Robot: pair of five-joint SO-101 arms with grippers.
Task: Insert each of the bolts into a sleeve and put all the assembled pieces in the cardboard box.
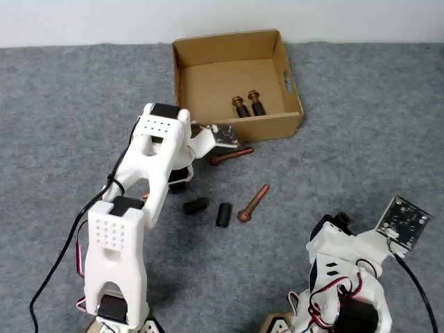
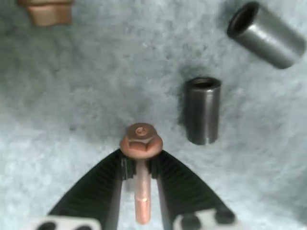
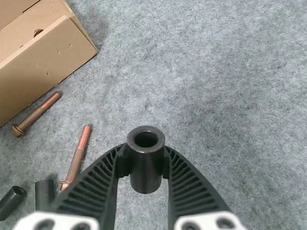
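My left gripper (image 2: 141, 162) is shut on a copper bolt (image 2: 141, 143), held just below its hex head over the carpet. Two black sleeves (image 2: 203, 110) (image 2: 266, 33) lie just beyond it, and the head of another bolt (image 2: 48, 10) shows farther off. My right gripper (image 3: 145, 157) is shut on a black sleeve (image 3: 145, 160) with its bore facing the camera. In the high view, two loose bolts (image 1: 232, 155) (image 1: 254, 203) and two sleeves (image 1: 196, 205) (image 1: 223, 214) lie in front of the cardboard box (image 1: 201, 80). Two assembled pieces (image 1: 241, 106) (image 1: 257, 104) stand inside it.
The left arm (image 1: 149, 173) stretches over the carpet towards the box's front left corner and hides its own gripper from above. The right arm (image 1: 347, 277) sits at the near right. Open grey carpet lies to the right of the box and the loose parts.
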